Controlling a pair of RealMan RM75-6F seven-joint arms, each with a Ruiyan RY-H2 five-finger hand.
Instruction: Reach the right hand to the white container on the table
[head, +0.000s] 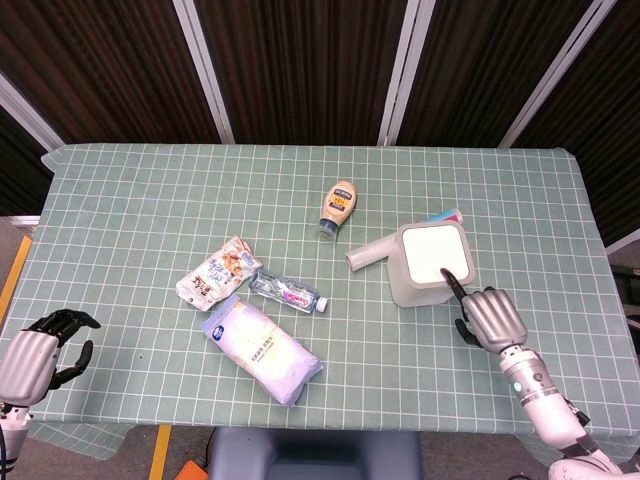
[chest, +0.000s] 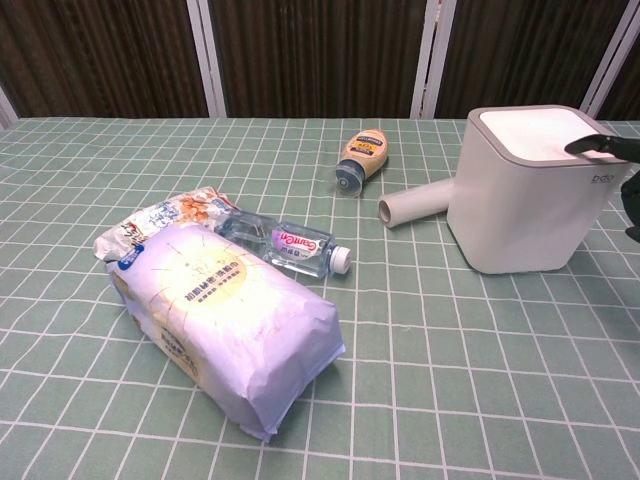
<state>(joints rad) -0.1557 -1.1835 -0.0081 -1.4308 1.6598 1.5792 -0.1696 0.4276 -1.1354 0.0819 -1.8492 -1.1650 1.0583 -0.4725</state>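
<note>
Reaching over the white container (head: 431, 262), the right hand (head: 490, 318) points.

The right hand (head: 491, 317) at the lower right of the head view had a silver-grey metallic back and black fingers (head: 450, 283). Its forearm (head: 545, 408) was a pale grey-white tube with a small green light near the wrist. The left hand (head: 35, 354) at the lower left showed the same silver back and black fingers.
</note>
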